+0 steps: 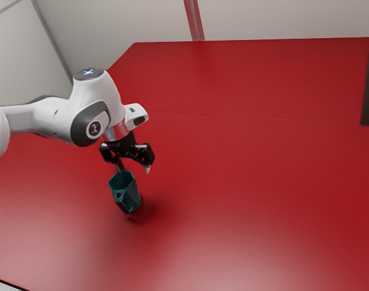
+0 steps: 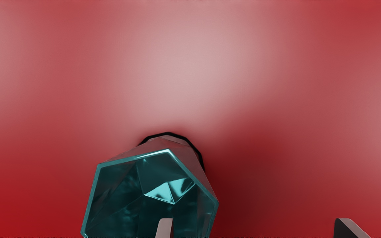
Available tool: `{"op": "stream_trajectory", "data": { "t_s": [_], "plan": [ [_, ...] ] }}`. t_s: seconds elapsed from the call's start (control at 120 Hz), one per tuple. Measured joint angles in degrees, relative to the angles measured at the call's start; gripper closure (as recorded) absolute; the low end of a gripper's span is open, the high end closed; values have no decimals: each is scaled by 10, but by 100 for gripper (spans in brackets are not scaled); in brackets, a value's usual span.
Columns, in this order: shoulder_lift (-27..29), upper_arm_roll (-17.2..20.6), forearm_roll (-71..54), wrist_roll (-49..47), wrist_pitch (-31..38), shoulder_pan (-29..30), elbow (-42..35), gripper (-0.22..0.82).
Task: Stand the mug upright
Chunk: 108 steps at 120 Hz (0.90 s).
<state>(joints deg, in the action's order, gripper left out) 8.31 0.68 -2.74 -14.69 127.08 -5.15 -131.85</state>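
My gripper (image 1: 133, 168) hangs over the mug in the exterior view, its two fingers wide apart. The teal, faceted mug (image 1: 125, 191) is below it, mouth facing up toward the hand and body somewhat tilted, near the table surface. In the wrist view I look into the open mouth of the mug (image 2: 121, 195). One fingertip of the gripper (image 2: 253, 228) overlaps that mouth; the other stands well off to the side, over red table. Whether the first finger reaches inside the mug, I cannot tell.
The red table (image 1: 251, 194) extends around the mug, with a dark shadow beside its base. Pale walls (image 1: 281, 18) stand behind the table's far edge, and a thin seam crosses the red surface.
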Motion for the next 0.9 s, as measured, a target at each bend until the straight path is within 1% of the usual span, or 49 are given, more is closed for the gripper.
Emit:
{"op": "stream_trajectory", "data": {
  "t_s": [0.15,0.333,0.417,0.5,0.708,0.9],
  "plan": [
    [-9,1,0,-1,-48,5,57,5],
    [-46,12,0,-1,-128,10,153,3],
    [-59,33,0,-1,-164,29,190,2],
    [-68,41,0,-2,-201,35,228,2],
    [-90,45,0,-2,-284,34,315,1],
    [-102,44,-3,-2,-333,32,361,1]
  ]
}}
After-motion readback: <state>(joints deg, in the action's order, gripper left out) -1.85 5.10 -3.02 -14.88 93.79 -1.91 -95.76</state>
